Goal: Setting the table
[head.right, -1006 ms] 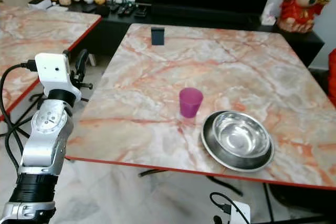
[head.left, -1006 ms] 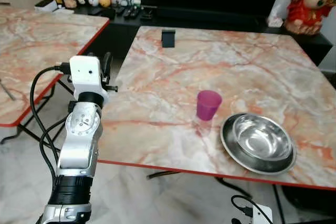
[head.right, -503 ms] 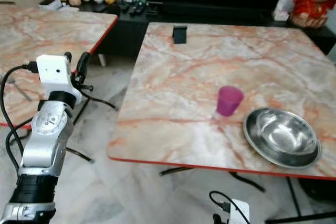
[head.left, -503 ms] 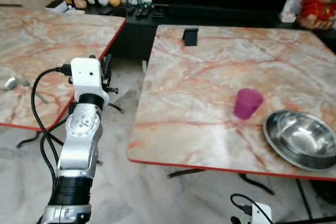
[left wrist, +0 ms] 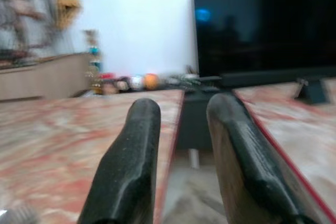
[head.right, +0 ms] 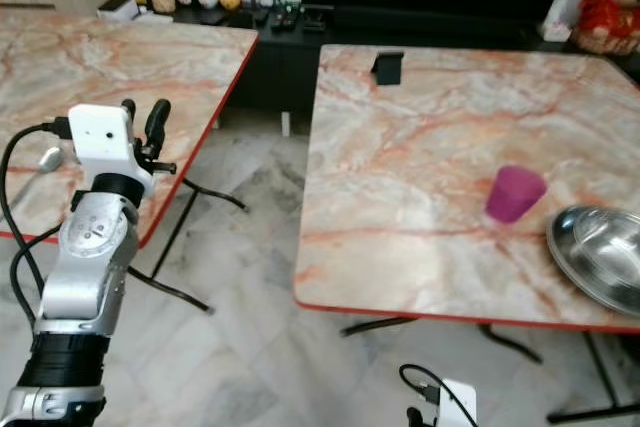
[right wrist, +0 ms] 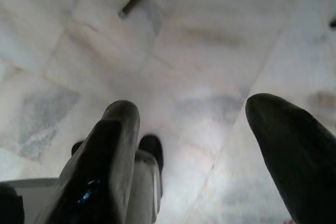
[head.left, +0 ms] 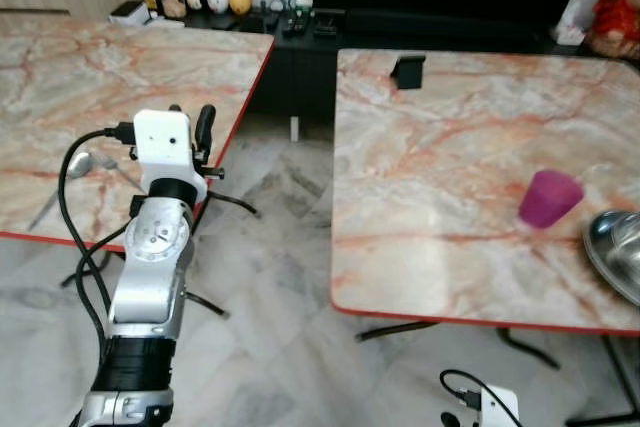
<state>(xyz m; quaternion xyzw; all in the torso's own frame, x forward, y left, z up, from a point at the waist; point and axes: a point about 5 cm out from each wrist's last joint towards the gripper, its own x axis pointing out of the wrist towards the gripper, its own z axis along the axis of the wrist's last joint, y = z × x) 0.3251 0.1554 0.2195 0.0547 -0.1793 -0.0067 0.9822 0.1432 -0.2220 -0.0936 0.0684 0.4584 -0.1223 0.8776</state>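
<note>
Raised at chest height on its silver arm, the left gripper (head.left: 190, 119) stands with its two black fingers (left wrist: 131, 166) a little apart and nothing between them, pointing out over the gap between the two marble tables. The right gripper (right wrist: 205, 145) hangs low over the tiled floor (head.left: 290, 277), fingers spread wide and empty. Over the last second the whole scene has slid to the right in the head views: the camera has swung left, not the objects. The purple cup (head.left: 550, 198) and the steel bowl (head.left: 618, 252), which sat near the middle of the picture a second ago, now sit at the right edge on the right table (head.left: 440, 167), the cup upright and just beside the bowl. Into view on the left table (head.left: 100, 87) has come a spoon (head.left: 80, 162), lying near the near edge behind the left arm. That turn probably means the robot is going after the spoon next, to bring it across to the bowl and cup.
</note>
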